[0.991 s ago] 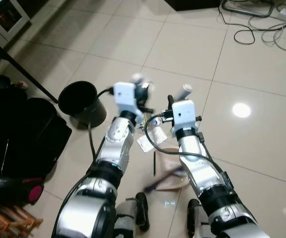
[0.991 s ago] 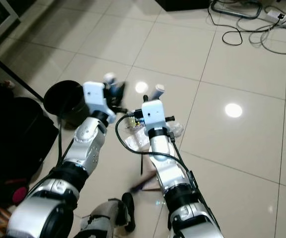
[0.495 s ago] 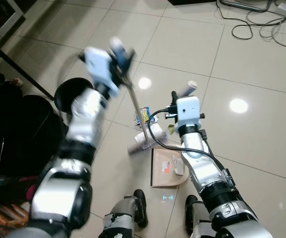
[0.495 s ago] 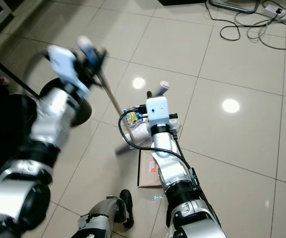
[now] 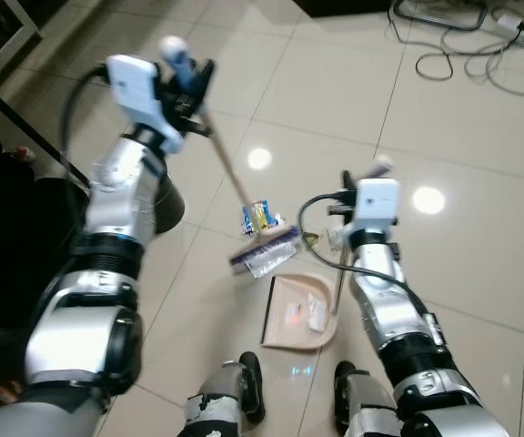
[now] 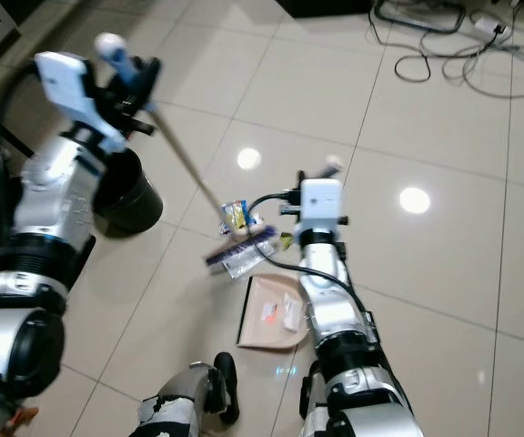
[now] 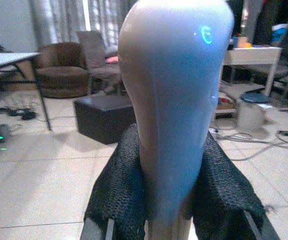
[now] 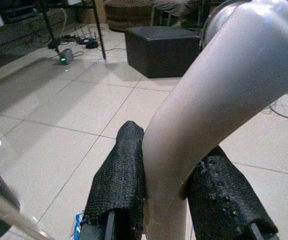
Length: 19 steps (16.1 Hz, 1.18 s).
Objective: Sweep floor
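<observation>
On pale tiled floor (image 5: 480, 273): broom (image 5: 264, 248) head against scattered wrappers (image 5: 258, 218), just beside tan dustpan (image 5: 294, 314). Left gripper (image 5: 189, 77), raised, clamped on broom handle top. Right gripper (image 5: 371, 173) clamped on dustpan's upright handle. Black bin (image 6: 125, 196) near left arm.

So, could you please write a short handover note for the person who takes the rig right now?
Left gripper: shut on the broom handle, arm raised; broom head is on the wrappers just ahead of the dustpan.
Right gripper: shut on the dustpan handle; dustpan sits on the floor.
Done: some litter already lies in the pan.
Left: sweep in the remaining wrappers, then probably empty into the black bin.
</observation>
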Tool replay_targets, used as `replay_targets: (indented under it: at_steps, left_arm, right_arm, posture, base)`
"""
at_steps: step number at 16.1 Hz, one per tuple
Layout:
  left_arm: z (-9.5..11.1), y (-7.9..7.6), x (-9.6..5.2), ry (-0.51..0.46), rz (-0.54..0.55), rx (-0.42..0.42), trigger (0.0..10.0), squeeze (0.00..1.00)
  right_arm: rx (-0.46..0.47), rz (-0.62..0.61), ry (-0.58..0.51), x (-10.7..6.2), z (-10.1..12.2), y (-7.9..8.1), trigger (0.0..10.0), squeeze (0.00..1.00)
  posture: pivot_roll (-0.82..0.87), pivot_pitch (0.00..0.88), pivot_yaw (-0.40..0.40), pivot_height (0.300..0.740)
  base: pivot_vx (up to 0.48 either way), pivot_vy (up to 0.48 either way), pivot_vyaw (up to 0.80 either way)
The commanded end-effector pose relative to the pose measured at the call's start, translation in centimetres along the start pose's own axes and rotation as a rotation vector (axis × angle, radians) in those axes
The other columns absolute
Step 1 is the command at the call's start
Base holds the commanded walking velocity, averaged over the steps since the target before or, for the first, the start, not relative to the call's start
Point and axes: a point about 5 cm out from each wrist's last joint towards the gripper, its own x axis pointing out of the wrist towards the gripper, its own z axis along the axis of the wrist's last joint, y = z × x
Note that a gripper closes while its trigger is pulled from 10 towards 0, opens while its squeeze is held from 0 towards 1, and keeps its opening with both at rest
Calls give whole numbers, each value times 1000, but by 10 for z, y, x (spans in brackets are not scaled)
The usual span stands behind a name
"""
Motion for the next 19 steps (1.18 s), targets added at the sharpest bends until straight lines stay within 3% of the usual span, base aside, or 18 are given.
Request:
replay_targets:
  at_steps: [1, 8, 10, 14, 17, 19]
  left_arm:
    - [8, 15, -7, -20, 39, 37, 10000, 0]
    - [-12, 40, -51, 77, 203, 137, 10000, 0]
    - [-22, 46, -76, 136, 278, 157, 10000, 0]
    - [-39, 37, -104, 227, 300, 141, 10000, 0]
    - [-52, 29, -126, 372, 367, 132, 10000, 0]
    - [-50, 22, -137, 363, 363, 137, 10000, 0]
  right_arm:
    - [11, -17, 105, -14, -21, -7, 10000, 0]
    - [38, -1, -41, -37, 25, -30, 10000, 0]
    - [81, -25, -101, -46, 57, -44, 10000, 0]
    - [91, -46, -120, -49, 80, -53, 10000, 0]
    - [99, -49, -129, -44, 97, -56, 10000, 0]
    - [125, -43, -152, -35, 114, -62, 10000, 0]
  posture:
    - [124, 129, 114, 740]
    - [34, 25, 122, 740]
    - [32, 13, 123, 740]
    - [28, 4, 126, 740]
    - [30, 0, 122, 740]
    - [31, 0, 123, 740]
  base:
    - [0, 0, 0]
    - [0, 0, 0]
    - [0, 0, 0]
    - [0, 0, 0]
    - [0, 0, 0]
    - [0, 0, 0]
